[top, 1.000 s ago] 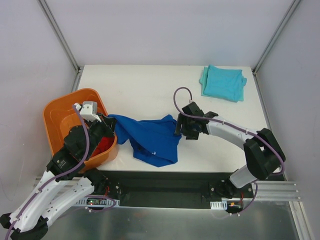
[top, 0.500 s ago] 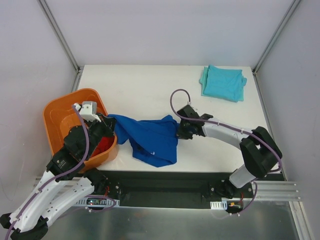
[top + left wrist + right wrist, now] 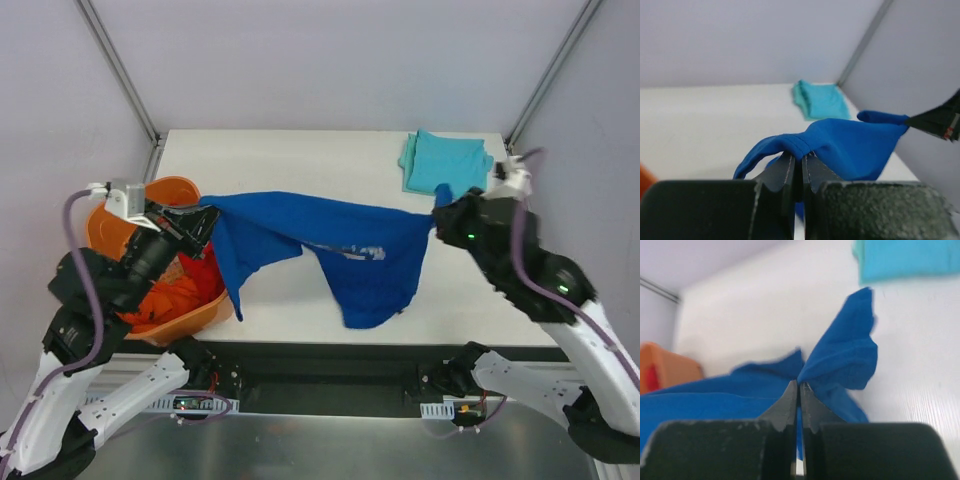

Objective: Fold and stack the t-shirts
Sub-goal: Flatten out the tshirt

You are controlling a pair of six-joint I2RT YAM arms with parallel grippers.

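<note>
Left gripper [image 3: 801, 159]: the two fingers were pressed together on a gathered fold of the royal blue t-shirt [image 3: 330, 235], with the cloth bunched just above the tips in the left wrist view. Right gripper [image 3: 799, 385]: the fingers were likewise closed, pinching a corner of the same shirt. That corner rose in a peak above the tips in the right wrist view.

Between the two grasps the blue shirt was stretched out and lifted above the white table [image 3: 300, 165]. Its upper edge ran nearly straight from a point over the orange tub [image 3: 190, 315] on the left to a point near the table's right edge. Below that edge the cloth sagged in two lobes. A narrow one hung on the left, just beside the tub. A broader one hung toward the centre-right and bore the white lettering [image 3: 350, 251] on its face. Whether the lowest hem touched the table could not be told.

The light teal t-shirt [image 3: 447, 165] lay folded flat at the far right corner of the table, just beyond the right gripper and apart from the blue cloth. The red t-shirt [image 3: 178, 290] lay crumpled inside the tub, which stood at the table's left edge beneath the raised left arm.
</note>
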